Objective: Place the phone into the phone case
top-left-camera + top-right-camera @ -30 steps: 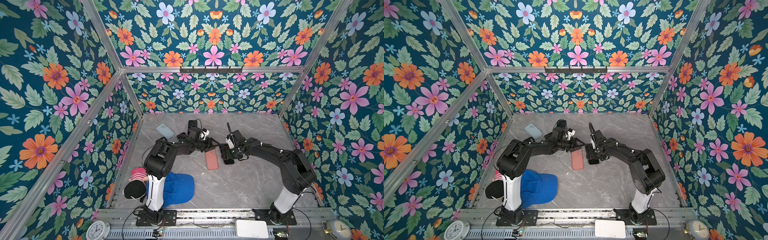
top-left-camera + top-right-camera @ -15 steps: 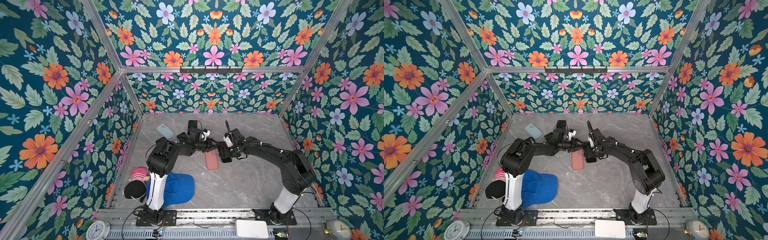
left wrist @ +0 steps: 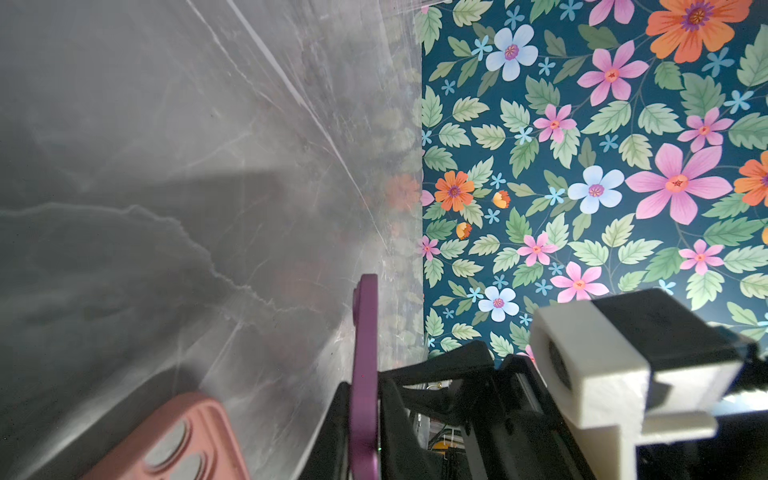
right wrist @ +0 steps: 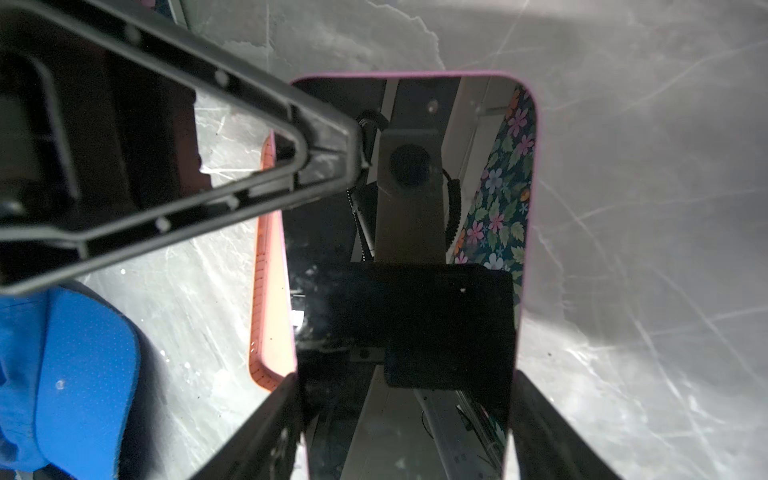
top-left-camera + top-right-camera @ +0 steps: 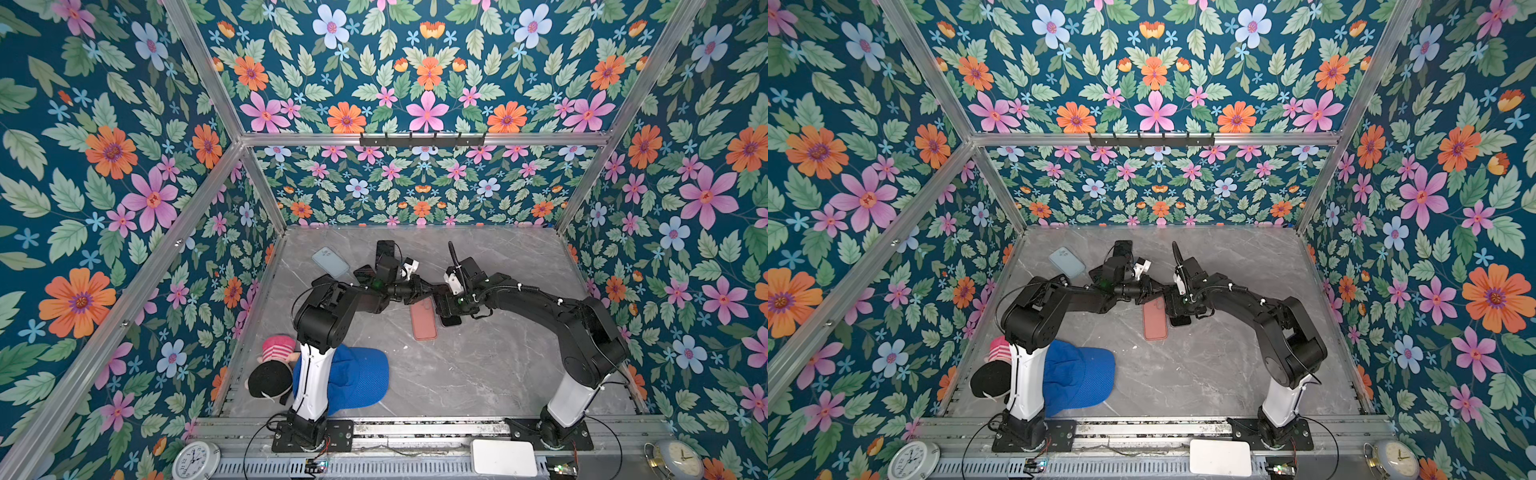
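Observation:
A purple phone (image 4: 415,249) with a black screen hangs just above the table, screen up. My right gripper (image 4: 405,380) is shut on it across its width, one finger on each long side. My left gripper (image 3: 365,415) is shut on the thin edge of the phone (image 3: 365,332) at its far end. Both top views show the two grippers meeting mid-table: left gripper (image 5: 430,289), right gripper (image 5: 446,305), and a dark end of the phone (image 5: 451,321) sticking out. The pink phone case (image 5: 424,322) (image 5: 1155,322) lies flat on the table beside the phone, partly under it.
A blue cap (image 5: 353,378) and a soft doll (image 5: 274,365) lie at the front left by the left arm's base. A light blue case (image 5: 330,262) and a black phone (image 5: 384,249) lie at the back left. Flowered walls (image 5: 665,249) enclose the grey table (image 5: 478,365).
My left gripper has closed its jaws onto the phone's edge. The right gripper has kept its hold and barely moved.

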Robot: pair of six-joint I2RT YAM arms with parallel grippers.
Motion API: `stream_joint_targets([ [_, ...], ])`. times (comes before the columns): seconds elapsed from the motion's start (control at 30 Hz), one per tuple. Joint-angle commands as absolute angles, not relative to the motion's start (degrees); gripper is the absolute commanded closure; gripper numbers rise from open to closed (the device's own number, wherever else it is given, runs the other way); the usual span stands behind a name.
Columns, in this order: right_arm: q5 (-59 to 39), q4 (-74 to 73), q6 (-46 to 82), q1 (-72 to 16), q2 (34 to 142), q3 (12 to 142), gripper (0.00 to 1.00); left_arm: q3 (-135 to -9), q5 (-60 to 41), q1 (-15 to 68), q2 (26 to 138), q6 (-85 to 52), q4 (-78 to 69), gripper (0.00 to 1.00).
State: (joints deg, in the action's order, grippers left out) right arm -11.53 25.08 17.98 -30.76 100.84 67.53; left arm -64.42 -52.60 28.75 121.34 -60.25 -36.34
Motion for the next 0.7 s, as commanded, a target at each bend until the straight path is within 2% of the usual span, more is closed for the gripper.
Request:
stream_joint_targets([
  [0.0,-11.43,24.22,17.4,-31.01,101.15,67.94,0.55,-64.27,-53.36,28.65,121.09,-60.43,-38.51,0.88],
  [0.23,-11.77,24.6,17.06,-31.04,101.31,68.32,0.55,-63.82,-53.17,28.56,121.29,-61.05,-38.99,0.92],
  [0.57,-12.43,25.33,16.73,-31.09,101.64,69.04,0.44,-62.52,-52.69,28.56,120.93,-62.25,-40.15,0.96],
  [0.67,-12.91,25.6,16.45,-31.11,101.6,69.17,0.38,-62.17,-52.65,28.56,120.68,-62.75,-40.89,0.97],
])
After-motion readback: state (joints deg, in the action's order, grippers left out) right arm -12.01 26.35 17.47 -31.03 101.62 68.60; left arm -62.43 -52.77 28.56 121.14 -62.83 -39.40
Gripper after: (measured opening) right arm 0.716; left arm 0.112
